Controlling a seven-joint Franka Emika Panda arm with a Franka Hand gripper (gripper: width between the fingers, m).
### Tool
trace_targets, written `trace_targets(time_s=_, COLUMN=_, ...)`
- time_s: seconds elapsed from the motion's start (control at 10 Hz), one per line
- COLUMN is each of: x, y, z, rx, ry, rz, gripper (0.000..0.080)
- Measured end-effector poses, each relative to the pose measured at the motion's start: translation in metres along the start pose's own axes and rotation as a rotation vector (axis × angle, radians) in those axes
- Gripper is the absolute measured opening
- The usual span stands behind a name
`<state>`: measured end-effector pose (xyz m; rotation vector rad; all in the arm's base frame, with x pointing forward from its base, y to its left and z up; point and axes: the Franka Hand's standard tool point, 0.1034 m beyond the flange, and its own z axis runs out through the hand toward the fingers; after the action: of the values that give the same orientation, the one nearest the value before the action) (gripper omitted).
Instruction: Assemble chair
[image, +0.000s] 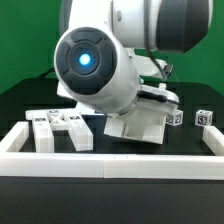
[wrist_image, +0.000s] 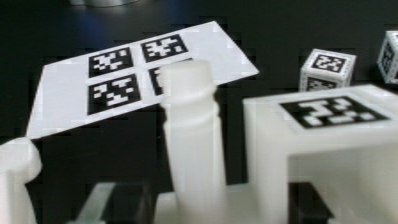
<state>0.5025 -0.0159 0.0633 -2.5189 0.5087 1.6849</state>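
The chair is in loose white tagged parts. A white upright post (wrist_image: 192, 130) stands between my gripper's (wrist_image: 224, 206) dark fingers (wrist_image: 134, 205), and the jaws are shut on a wider white chair piece. Right beside the post is a white block (wrist_image: 331, 135) with a tag on its top face. In the exterior view a blocky white chair piece (image: 140, 124) sits tilted under the arm, whose wrist hides the gripper. More tagged chair parts (image: 56, 126) lie at the exterior view's left.
The marker board (wrist_image: 143, 72) lies flat beyond the post. Small tagged parts (image: 176, 118) (image: 205, 117) stand at the exterior view's right; two of them (wrist_image: 329, 68) show in the wrist view. White border rails (image: 110, 165) fence the black table.
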Motion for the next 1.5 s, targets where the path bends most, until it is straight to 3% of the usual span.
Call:
trace_targets(time_s=0.2, x=0.002, y=0.001, z=-0.001, rx=0.001, ry=0.014, rz=0.002, gripper=0.0333)
trace_targets(time_s=0.4, x=0.005, y=0.002, z=-0.002, rx=0.001, ry=0.024, rz=0.004, gripper=0.0581)
trace_targets(time_s=0.5, x=0.005, y=0.003, z=-0.003, rx=0.002, ry=0.025, rz=0.004, gripper=0.0581)
trace_targets(time_s=0.6, x=0.006, y=0.003, z=-0.003, rx=0.004, ry=0.031, rz=0.005, gripper=0.0636)
trace_targets(time_s=0.8, x=0.008, y=0.004, z=-0.005, rx=0.005, ry=0.041, rz=0.004, gripper=0.0647)
trace_targets(time_s=1.3, x=-0.010, y=0.010, z=-0.034, rx=0.023, ry=0.109, rz=-0.013, gripper=0.0649)
trace_targets(time_s=1.5, x=-0.010, y=0.013, z=-0.036, rx=0.023, ry=0.119, rz=-0.009, gripper=0.0649)
